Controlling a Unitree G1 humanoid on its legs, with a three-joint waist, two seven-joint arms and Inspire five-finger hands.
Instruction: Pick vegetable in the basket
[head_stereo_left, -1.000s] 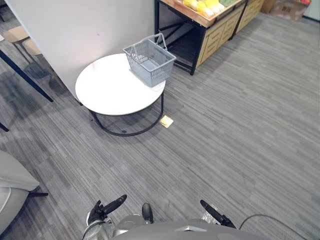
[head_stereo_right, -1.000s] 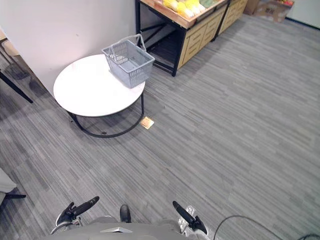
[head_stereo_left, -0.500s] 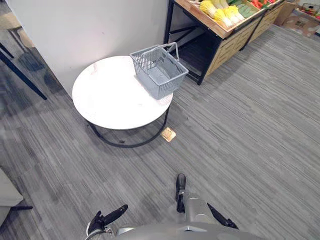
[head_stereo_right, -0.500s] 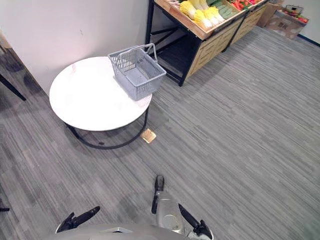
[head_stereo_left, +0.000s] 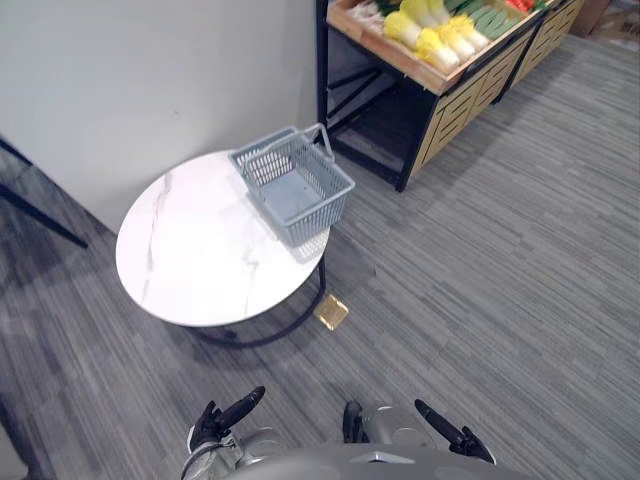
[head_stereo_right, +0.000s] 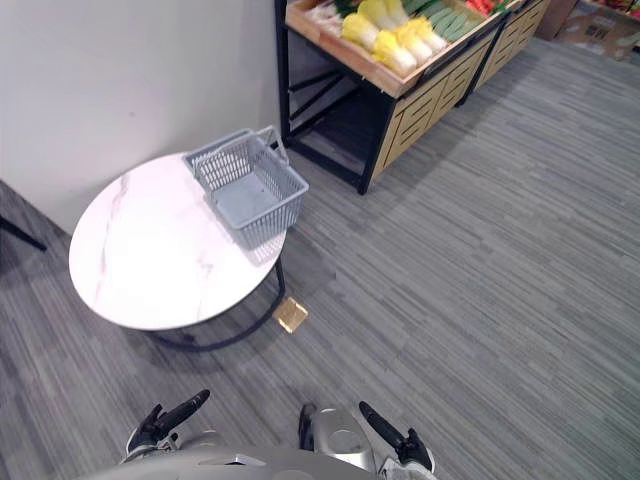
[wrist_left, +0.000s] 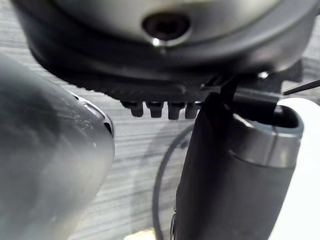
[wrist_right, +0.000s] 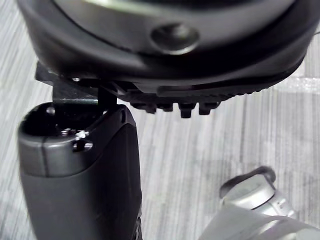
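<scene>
Shelf (head_stereo_left: 452, 100) first, I'd say; it stands well ahead of both sets of fingertips, past the round table (head_stereo_left: 190, 265); grey basket (head_stereo_left: 297, 195) sits empty on the table's far side; vegetables (head_stereo_left: 432, 40) lie up on that shelf; left hand (head_stereo_left: 222, 418) and right hand (head_stereo_left: 445, 432) hang low, fingers straight, holding nothing; so walk closer before reaching.

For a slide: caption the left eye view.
Empty grey basket on round white table, vegetables on stand behind; left robot hand and right robot hand open.
</scene>
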